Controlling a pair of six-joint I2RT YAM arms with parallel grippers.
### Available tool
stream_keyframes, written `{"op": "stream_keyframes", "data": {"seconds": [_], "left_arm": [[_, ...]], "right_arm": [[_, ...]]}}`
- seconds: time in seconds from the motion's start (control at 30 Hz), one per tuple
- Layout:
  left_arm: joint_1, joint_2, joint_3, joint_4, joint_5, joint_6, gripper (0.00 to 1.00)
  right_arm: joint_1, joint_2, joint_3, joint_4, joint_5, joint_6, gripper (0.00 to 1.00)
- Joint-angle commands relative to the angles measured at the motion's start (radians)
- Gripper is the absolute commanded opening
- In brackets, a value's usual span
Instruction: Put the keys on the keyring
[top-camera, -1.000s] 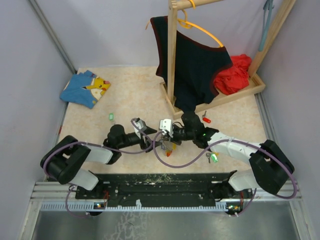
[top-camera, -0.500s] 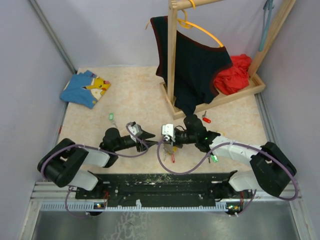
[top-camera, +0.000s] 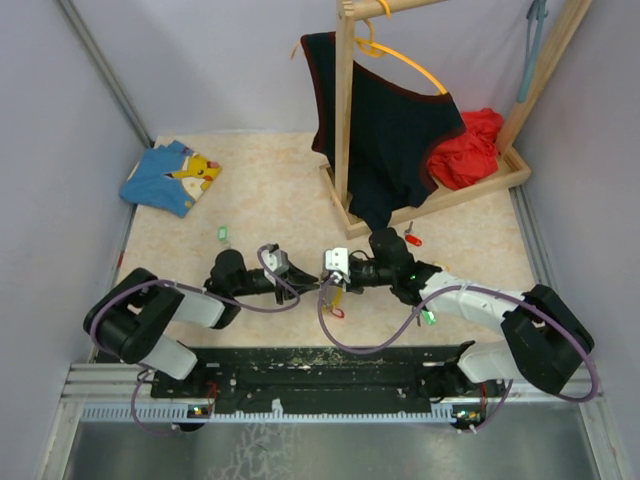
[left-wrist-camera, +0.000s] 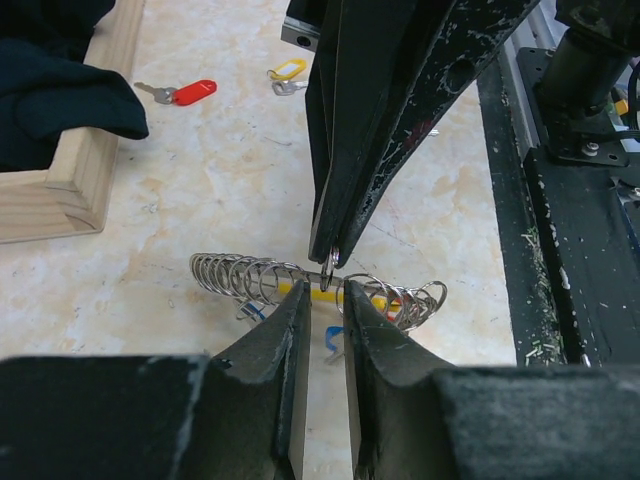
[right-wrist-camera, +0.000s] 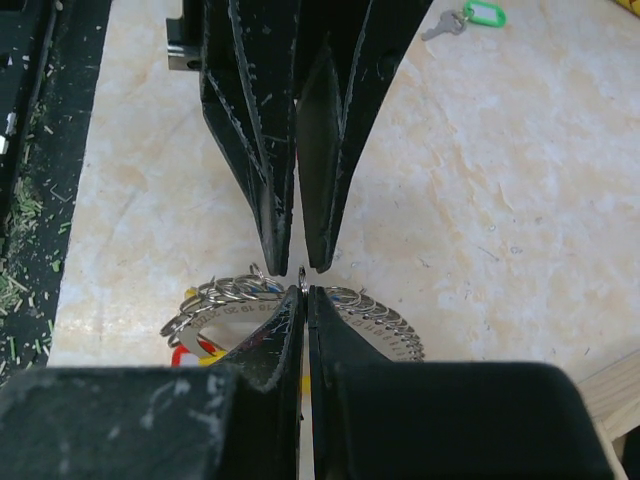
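One keyring (top-camera: 336, 297) sits near centre between both grippers. Four loose keys: red-tagged key (top-camera: 413, 239), yellow-tagged key (left-wrist-camera: 285, 71), far-left green key (top-camera: 222, 233), near-right green key (top-camera: 428, 316). Right gripper (right-wrist-camera: 303, 288) is pinched onto a ring. Left gripper (left-wrist-camera: 320, 305) is barely parted astride it, grip unclear.

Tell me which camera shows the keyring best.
Left wrist: the keyring lies across the frame as a coil of silver rings with yellow and blue bits, mostly unhidden. Right wrist shows its rings partly behind the right hand. Top external shows only a tiny red-yellow speck.
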Motion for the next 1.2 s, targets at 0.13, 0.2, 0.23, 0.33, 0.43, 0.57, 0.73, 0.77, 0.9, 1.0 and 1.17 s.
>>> {"op": "stream_keyframes", "data": {"seconds": [0.13, 0.2, 0.23, 0.33, 0.43, 0.57, 0.73, 0.77, 0.9, 1.0, 1.17], "left_arm": [[0.002, 0.051, 0.039, 0.038, 0.053, -0.013, 0.21], [0.001, 0.054, 0.042, 0.04, 0.056, -0.015, 0.2], [0.001, 0.055, 0.043, 0.04, 0.058, -0.016, 0.19], [0.001, 0.058, 0.046, 0.048, 0.068, -0.024, 0.18], [0.001, 0.061, 0.044, 0.063, 0.07, -0.032, 0.17], [0.001, 0.068, 0.047, 0.087, 0.08, -0.049, 0.12], [0.0, 0.069, 0.05, 0.124, 0.099, -0.069, 0.01], [0.0, 0.065, 0.05, 0.123, 0.101, -0.069, 0.01], [0.001, 0.017, 0.052, 0.041, 0.091, -0.041, 0.01], [0.001, -0.041, 0.064, -0.103, 0.055, 0.025, 0.01], [-0.002, -0.106, 0.106, -0.339, 0.0, 0.138, 0.01]], "right_arm": [[-0.013, -0.035, -0.011, 0.116, -0.07, 0.02, 0.0], [-0.012, -0.036, -0.011, 0.117, -0.072, 0.02, 0.0], [-0.012, -0.035, -0.012, 0.118, -0.073, 0.022, 0.0], [-0.012, -0.033, -0.015, 0.135, -0.079, 0.031, 0.0], [-0.012, -0.024, -0.016, 0.15, -0.092, 0.042, 0.0], [-0.012, -0.013, -0.015, 0.158, -0.102, 0.052, 0.0], [-0.012, -0.01, -0.019, 0.156, -0.095, 0.058, 0.0], [-0.012, -0.01, -0.019, 0.152, -0.089, 0.057, 0.0], [-0.012, -0.013, -0.02, 0.104, -0.051, 0.057, 0.0], [-0.012, -0.027, -0.026, 0.076, -0.025, 0.057, 0.04], [-0.012, -0.045, -0.011, 0.019, -0.01, 0.041, 0.13]]}}
